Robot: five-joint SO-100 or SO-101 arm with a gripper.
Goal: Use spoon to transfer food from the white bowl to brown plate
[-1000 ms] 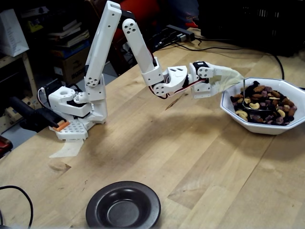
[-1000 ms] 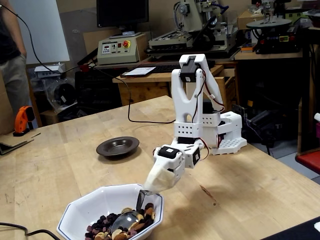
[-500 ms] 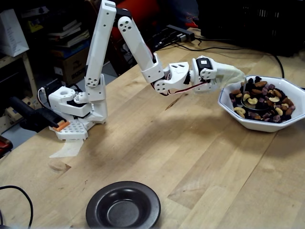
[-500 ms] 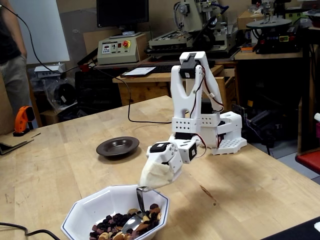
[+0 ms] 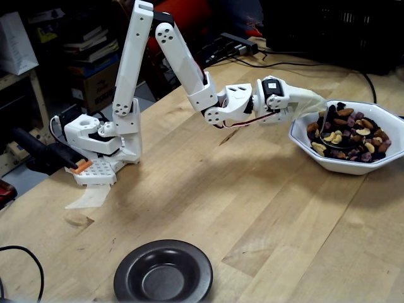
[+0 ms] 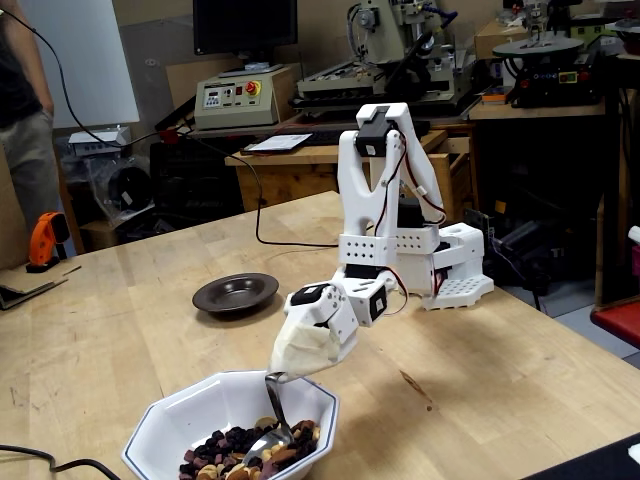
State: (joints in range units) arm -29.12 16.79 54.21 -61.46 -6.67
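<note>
Spoon (image 5: 329, 134) fixed at the tip of the white arm (image 5: 183, 69), handle running up into a pale wrapped covering (image 5: 303, 101) where the claw would sit. Cannot tell whether the claw is spread or pressed together: fingers hidden under that covering in both fixed views.

Spoon's oval end down inside the white bowl (image 5: 341, 165), resting among the nuts and dried fruit (image 5: 356, 136); a few pale cashews lying in or on it. In a fixed view, handle (image 6: 272, 405) nearly upright, dropping from the wrapped tip and leaning slightly toward the right, with the shiny scoop (image 6: 262, 447) at the bottom, angled down to the left into the pile (image 6: 225, 462). Long axis therefore steep, top at the arm, bottom in the food.

White bowl (image 6: 165, 415) at the right edge of the table (image 5: 208, 208) in a fixed view, nearest the camera in the other. Food heaped toward the side of the bowl away from the arm's base (image 5: 101, 148).

Brown plate (image 5: 163, 273) near the bottom edge in a fixed view, well apart from bowl and spoon, its sunken centre bare. Same plate (image 6: 236, 293) farther back on the table (image 6: 480, 380), left of the arm's base (image 6: 440, 265).
</note>
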